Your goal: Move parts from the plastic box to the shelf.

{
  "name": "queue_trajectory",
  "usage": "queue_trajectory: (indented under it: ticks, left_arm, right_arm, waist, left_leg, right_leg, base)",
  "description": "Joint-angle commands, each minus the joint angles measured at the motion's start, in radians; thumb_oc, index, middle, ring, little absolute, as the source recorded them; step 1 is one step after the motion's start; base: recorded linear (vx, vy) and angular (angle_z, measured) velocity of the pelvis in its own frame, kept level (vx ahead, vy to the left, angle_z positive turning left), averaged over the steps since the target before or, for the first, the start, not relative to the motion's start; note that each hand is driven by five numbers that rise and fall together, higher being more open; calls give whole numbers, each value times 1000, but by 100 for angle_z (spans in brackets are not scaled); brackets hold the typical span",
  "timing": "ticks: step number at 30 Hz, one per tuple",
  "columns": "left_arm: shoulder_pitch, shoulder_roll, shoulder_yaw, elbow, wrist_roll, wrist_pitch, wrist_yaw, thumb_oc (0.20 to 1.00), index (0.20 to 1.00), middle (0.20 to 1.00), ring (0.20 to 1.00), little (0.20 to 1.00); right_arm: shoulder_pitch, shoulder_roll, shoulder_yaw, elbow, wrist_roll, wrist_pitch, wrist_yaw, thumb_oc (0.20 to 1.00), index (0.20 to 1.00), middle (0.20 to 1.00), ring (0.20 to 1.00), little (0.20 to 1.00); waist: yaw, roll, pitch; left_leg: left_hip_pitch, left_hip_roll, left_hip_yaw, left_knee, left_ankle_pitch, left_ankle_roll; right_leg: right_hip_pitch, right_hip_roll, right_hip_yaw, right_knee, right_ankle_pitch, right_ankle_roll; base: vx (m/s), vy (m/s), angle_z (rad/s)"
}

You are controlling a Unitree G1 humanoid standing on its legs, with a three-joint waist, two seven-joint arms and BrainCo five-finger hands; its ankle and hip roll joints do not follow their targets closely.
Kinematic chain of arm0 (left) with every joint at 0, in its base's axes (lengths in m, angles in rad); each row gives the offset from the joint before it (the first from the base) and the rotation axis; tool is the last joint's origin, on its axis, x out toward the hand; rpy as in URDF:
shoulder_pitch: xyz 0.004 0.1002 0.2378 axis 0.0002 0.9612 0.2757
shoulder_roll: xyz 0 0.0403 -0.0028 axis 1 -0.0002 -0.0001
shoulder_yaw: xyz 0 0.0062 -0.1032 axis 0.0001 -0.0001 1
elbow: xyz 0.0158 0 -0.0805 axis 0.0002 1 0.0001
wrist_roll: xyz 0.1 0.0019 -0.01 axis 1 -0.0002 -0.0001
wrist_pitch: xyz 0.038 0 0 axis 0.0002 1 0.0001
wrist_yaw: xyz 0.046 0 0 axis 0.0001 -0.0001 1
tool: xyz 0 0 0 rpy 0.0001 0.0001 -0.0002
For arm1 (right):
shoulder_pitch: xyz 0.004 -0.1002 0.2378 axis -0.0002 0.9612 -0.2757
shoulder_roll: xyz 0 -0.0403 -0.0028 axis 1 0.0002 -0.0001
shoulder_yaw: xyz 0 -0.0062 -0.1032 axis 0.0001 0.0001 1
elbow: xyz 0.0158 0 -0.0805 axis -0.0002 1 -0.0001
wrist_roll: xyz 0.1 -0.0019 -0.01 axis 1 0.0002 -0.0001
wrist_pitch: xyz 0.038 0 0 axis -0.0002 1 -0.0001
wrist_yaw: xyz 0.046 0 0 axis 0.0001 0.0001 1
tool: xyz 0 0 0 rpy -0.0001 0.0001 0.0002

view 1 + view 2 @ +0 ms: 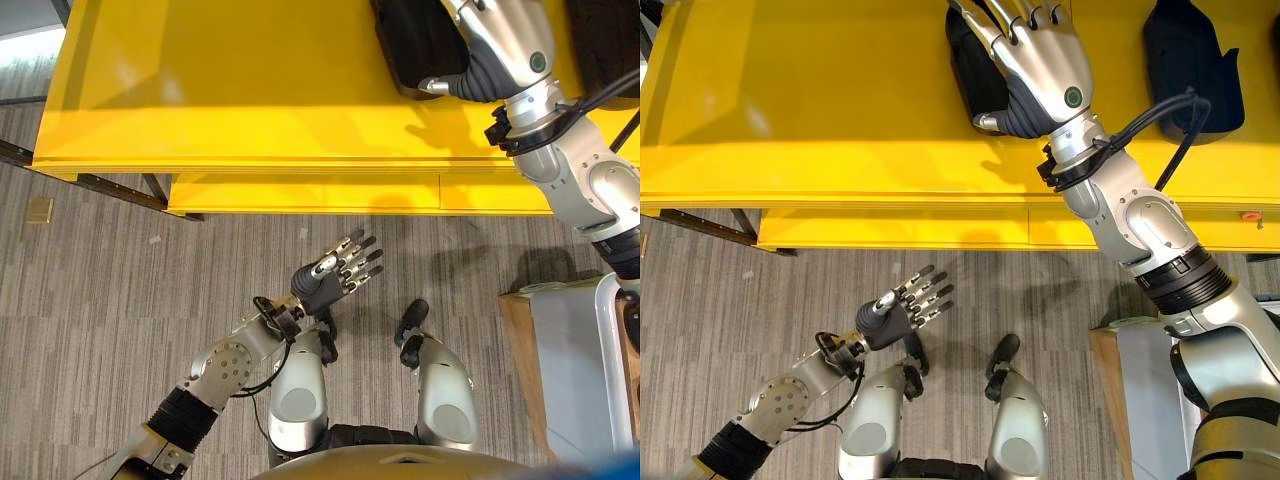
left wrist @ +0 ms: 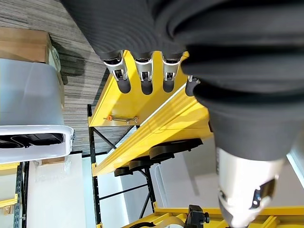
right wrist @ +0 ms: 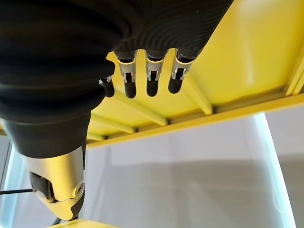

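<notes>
Parts: at least three black moulded parts lie on the yellow shelf (image 1: 840,110). One black part (image 1: 975,70) sits under the right hand; a second black part (image 1: 1190,60) lies well apart from it, further toward the robot's right.
Shelf: broad yellow top with a lower yellow lip along its near edge, standing on dark legs over grey striped carpet (image 1: 100,290).
Plastic box: a pale grey-white box (image 1: 580,350) stands on the floor at the robot's right, beside a brown board; the left wrist view shows dark shapes inside it, probably more parts, though they are too dim to be sure.
Right hand: the right hand (image 1: 1040,60) reaches over the shelf, held in the air above the first black part, fingers not touching it. The right wrist view shows the fingers (image 3: 152,78) straight and side by side, holding nothing.
Left hand: the left hand (image 1: 335,275) hangs low over the carpet in front of the shelf, well clear of the parts, fingers spread and straight, empty.
Left wrist view: straight fingers (image 2: 142,76) with the shelf edge beyond them.
</notes>
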Motion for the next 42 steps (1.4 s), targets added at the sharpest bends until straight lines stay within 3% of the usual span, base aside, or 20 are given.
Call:
queue_trajectory:
  ticks: [1, 5, 9, 10, 17, 24, 32, 35, 38, 42]
  left_arm:
    - [130, 18, -56, 66, 85, 16, -345, 1000, 1000, 1000, 1000, 1000]
    - [121, 13, -81, 86, 192, -4, -447, 1000, 1000, 1000, 1000, 1000]
    - [88, 7, -121, 95, 141, -38, -432, 1000, 1000, 1000, 1000, 1000]
    - [70, 4, -123, 100, 138, -41, -417, 1000, 1000, 1000, 1000, 1000]
    - [65, -1, -106, 114, 102, 7, -439, 1000, 1000, 1000, 1000, 1000]
    - [59, -2, -110, 87, 106, 7, -402, 1000, 1000, 1000, 1000, 1000]
    - [46, -11, -99, 100, 101, 29, -408, 1000, 1000, 1000, 1000, 1000]
    - [50, -15, -90, 101, 42, 104, -364, 1000, 1000, 1000, 1000, 1000]
    - [50, -19, -78, 111, 40, 95, -338, 1000, 1000, 1000, 1000, 1000]
    - [53, -7, -59, 102, 49, 104, -348, 1000, 1000, 1000, 1000, 1000]
  right_arm:
    - [-167, -11, 97, 39, -28, 54, 85, 1000, 1000, 1000, 1000, 1000]
    - [-200, 0, 110, 72, -13, 70, 100, 1000, 1000, 1000, 1000, 1000]
    - [-228, 22, 118, 118, -18, 63, 135, 1000, 1000, 1000, 1000, 1000]
    - [-233, 38, 131, 121, -19, 90, 163, 1000, 1000, 1000, 1000, 1000]
    - [-243, 48, 147, 150, 9, 162, 183, 1000, 1000, 1000, 1000, 1000]
    - [-260, 55, 151, 233, 47, 217, 192, 1000, 1000, 1000, 1000, 1000]
    - [-269, 64, 172, 279, 40, 220, 239, 1000, 1000, 1000, 1000, 1000]
    - [-280, 61, 192, 285, 4, 209, 278, 1000, 1000, 1000, 1000, 1000]
    - [-299, 56, 222, 292, -47, 210, 280, 1000, 1000, 1000, 1000, 1000]
    - [-349, 33, 272, 334, -132, 165, 304, 1000, 1000, 1000, 1000, 1000]
  waist:
    - [42, 25, -62]
    - [42, 23, -54]
    - [35, 30, -41]
    - [32, 33, -33]
    - [31, 35, -18]
    - [37, 32, -18]
    - [39, 31, -18]
    - [41, 31, -18]
    - [44, 29, -18]
    - [53, 32, -18]
  left_leg:
    - [18, 57, -67, 0, -16, -67]
    - [-1, 68, -71, 10, -13, -70]
    - [-10, 69, -70, 13, -12, -71]
    - [-21, 71, -68, 17, -9, -72]
    - [-43, 83, -63, 21, -2, -76]
    - [-80, 92, -65, 23, 6, -84]
    - [-92, 98, -61, 19, 13, -89]
    - [-99, 103, -59, 21, 15, -91]
    - [-102, 105, -58, 19, 18, -93]
    - [-117, 106, -64, 21, 22, -96]
  right_leg:
    - [-44, -69, 6, 142, -90, 101]
    - [-61, -70, 7, 161, -97, 97]
    - [-73, -67, 14, 170, -101, 94]
    - [-84, -66, 19, 172, -101, 93]
    - [-105, -70, 17, 179, -99, 89]
    - [-135, -66, 11, 180, -98, 85]
    - [-144, -64, 6, 174, -94, 82]
    - [-150, -67, 2, 176, -94, 82]
    - [-153, -68, -1, 176, -93, 83]
    - [-165, -71, -7, 177, -89, 84]
  base:
    - [-26, -45, -10]
    - [-22, -37, -2]
    - [-13, -3, 1]
    - [-51, -17, -2]
    - [-23, -16, -5]
    - [-29, -34, 1]
    - [-4, -3, 0]
    - [0, 0, 0]
    - [-18, -17, 5]
    - [-17, -19, 4]
